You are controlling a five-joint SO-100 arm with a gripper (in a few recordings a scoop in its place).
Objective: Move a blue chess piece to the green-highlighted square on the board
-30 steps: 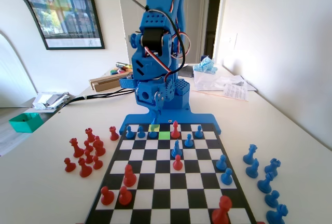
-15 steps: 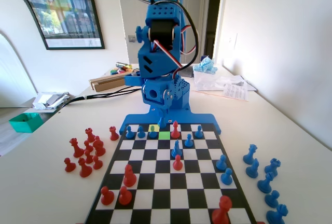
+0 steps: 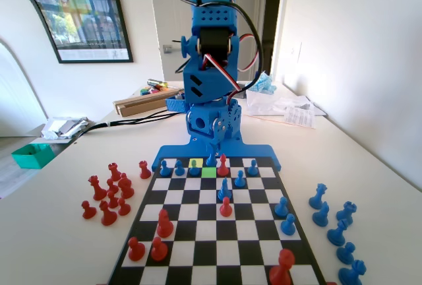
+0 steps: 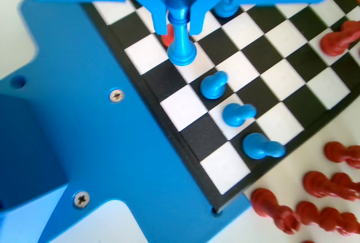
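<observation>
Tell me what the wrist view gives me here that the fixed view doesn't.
Wrist view adds the grip itself: the claw has its jaws closed around the top of the blue chess piece, beside three blue pawns near the board's edge. Whether its base is off the board, I cannot tell.

Fixed view adds the target: the green-highlighted square, just in front of the piece, and the yellow-green square next to it.

Both share the board, the piece and the red pieces lying off the board.

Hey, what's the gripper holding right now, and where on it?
The gripper is shut on the blue chess piece, pinching its upper stem just below the crowned top.
</observation>
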